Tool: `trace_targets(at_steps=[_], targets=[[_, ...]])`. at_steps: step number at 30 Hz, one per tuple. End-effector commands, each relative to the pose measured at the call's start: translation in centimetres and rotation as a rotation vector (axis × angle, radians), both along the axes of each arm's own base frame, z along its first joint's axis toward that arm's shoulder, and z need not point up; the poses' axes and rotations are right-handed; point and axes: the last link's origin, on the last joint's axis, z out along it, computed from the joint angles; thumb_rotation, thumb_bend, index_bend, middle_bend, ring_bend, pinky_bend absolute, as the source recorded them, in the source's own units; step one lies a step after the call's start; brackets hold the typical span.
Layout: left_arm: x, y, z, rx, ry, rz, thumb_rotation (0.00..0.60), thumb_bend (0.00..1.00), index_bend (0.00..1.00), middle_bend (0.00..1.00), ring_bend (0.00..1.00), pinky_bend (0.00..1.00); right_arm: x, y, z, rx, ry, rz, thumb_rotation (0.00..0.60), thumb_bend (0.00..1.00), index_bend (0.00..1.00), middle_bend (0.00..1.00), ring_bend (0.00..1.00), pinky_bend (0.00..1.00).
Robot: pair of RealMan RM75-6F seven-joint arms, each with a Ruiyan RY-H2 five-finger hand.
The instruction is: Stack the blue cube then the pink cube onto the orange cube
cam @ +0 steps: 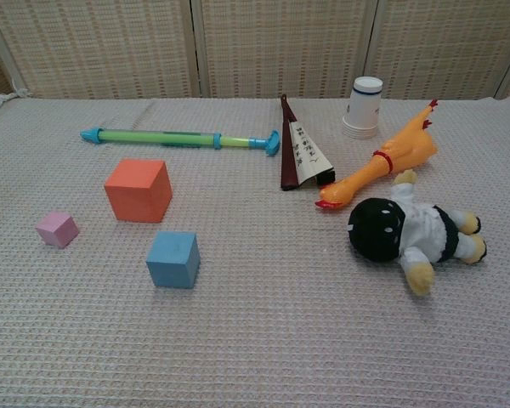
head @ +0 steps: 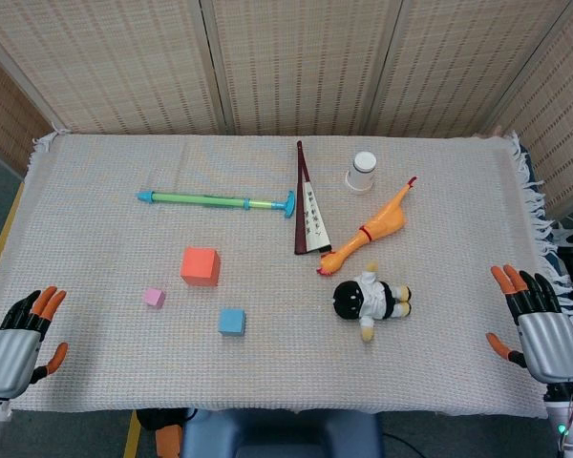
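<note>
The orange cube (head: 200,266) (cam: 138,189), the largest of the three, sits left of the table's middle. The small pink cube (head: 154,297) (cam: 56,229) lies to its left and slightly nearer me. The blue cube (head: 232,322) (cam: 173,259) rests in front of the orange one, apart from it. My left hand (head: 21,339) hovers at the near left table edge, fingers spread and holding nothing. My right hand (head: 538,322) stands at the near right edge, fingers spread and empty as well. Neither hand shows in the chest view.
A green and blue water squirter (head: 215,200) lies behind the cubes. A folded fan (head: 308,205), a rubber chicken (head: 368,231), a white cup (head: 362,172) and a black-headed plush doll (head: 371,300) occupy the right half of the woven tablecloth (head: 95,248).
</note>
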Motion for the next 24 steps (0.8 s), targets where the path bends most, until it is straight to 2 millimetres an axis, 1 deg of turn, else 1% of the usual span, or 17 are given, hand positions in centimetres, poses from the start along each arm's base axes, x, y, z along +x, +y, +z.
trace_targets(at_steps=[1, 3, 5, 6, 8, 9, 10, 11, 12, 13, 16, 18, 21, 24], targets=[[0.5, 0.0, -0.6, -0.023, -0.008, -0.03, 0.6, 0.39, 0.0, 0.0, 0.0, 0.14, -0.1, 0.2, 0.3, -0.007, -0.002, -0.001, 0.6, 0.12, 0.0, 0.0, 0.0, 0.0], [1.0, 0.0, -1.3, -0.05, -0.027, -0.065, 0.6, 0.39, 0.0, 0.0, 0.0, 0.18, -0.1, 0.4, 0.4, -0.011, -0.002, -0.002, 0.6, 0.12, 0.0, 0.0, 0.0, 0.0], [1.7, 0.1, -1.9, -0.071, -0.05, -0.103, 0.6, 0.39, 0.0, 0.01, 0.01, 0.24, -0.1, 0.6, 0.5, -0.01, -0.001, -0.006, 0.6, 0.12, 0.0, 0.0, 0.0, 0.0], [2.3, 0.3, -2.4, -0.083, -0.056, -0.138, 0.6, 0.38, 0.0, 0.04, 0.05, 0.32, 0.0, 0.7, 0.6, -0.013, -0.004, -0.005, 0.6, 0.12, 0.0, 0.0, 0.0, 0.0], [3.4, 0.6, -3.6, -0.125, -0.052, -0.191, 0.6, 0.38, 0.0, 0.19, 0.2, 0.53, 0.0, 0.8, 0.8, -0.016, -0.004, -0.003, 0.6, 0.12, 0.0, 0.0, 0.0, 0.0], [3.9, 0.8, -4.2, -0.147, -0.055, -0.208, 0.6, 0.38, 0.0, 0.31, 0.32, 0.66, 0.0, 0.8, 0.8, -0.017, -0.005, -0.002, 0.6, 0.12, 0.0, 0.0, 0.0, 0.0], [4.5, 0.9, -4.8, -0.172, -0.067, -0.217, 0.6, 0.38, 0.0, 0.42, 0.43, 0.76, 0.1, 0.8, 0.9, -0.018, -0.007, 0.0, 0.6, 0.12, 0.0, 0.0, 0.0, 0.0], [5.0, 1.1, -5.5, -0.203, -0.08, -0.219, 0.6, 0.38, 0.01, 0.56, 0.55, 0.86, 0.1, 0.9, 1.0, -0.019, -0.008, 0.0, 0.6, 0.12, 0.0, 0.0, 0.0, 0.0], [5.5, 1.5, -6.4, -0.257, -0.088, -0.209, 0.6, 0.38, 0.01, 0.67, 0.65, 0.94, 0.1, 0.9, 1.0, -0.019, -0.009, 0.001, 0.6, 0.12, 0.0, 0.0, 0.0, 0.0], [5.8, 1.9, -7.0, -0.298, -0.09, -0.195, 0.6, 0.38, 0.02, 0.76, 0.74, 0.98, 0.2, 1.0, 1.0, -0.017, -0.012, 0.003, 0.6, 0.12, 0.0, 0.0, 0.0, 0.0], [7.1, 3.4, -8.7, -0.419, -0.094, -0.143, 0.6, 0.38, 0.02, 0.89, 0.88, 1.0, 0.4, 1.0, 0.8, -0.007, -0.025, 0.019, 0.6, 0.12, 0.0, 0.0, 0.0, 0.0], [8.1, 4.3, -9.6, -0.463, -0.09, -0.129, 0.6, 0.38, 0.02, 0.93, 0.91, 1.0, 0.5, 1.1, 0.7, -0.001, -0.027, 0.025, 0.6, 0.12, 0.0, 0.0, 0.0, 0.0], [9.6, 4.9, -10.7, -0.471, -0.066, -0.146, 0.6, 0.36, 0.03, 0.99, 0.98, 1.0, 0.4, 1.1, 0.7, 0.003, -0.026, 0.013, 0.6, 0.12, 0.0, 0.0, 0.0, 0.0], [11.3, 5.0, -11.7, -0.449, -0.101, -0.152, 0.6, 0.36, 0.05, 1.0, 1.0, 1.0, 0.3, 0.9, 0.6, 0.012, -0.027, -0.001, 0.6, 0.12, 0.0, 0.0, 0.0, 0.0]])
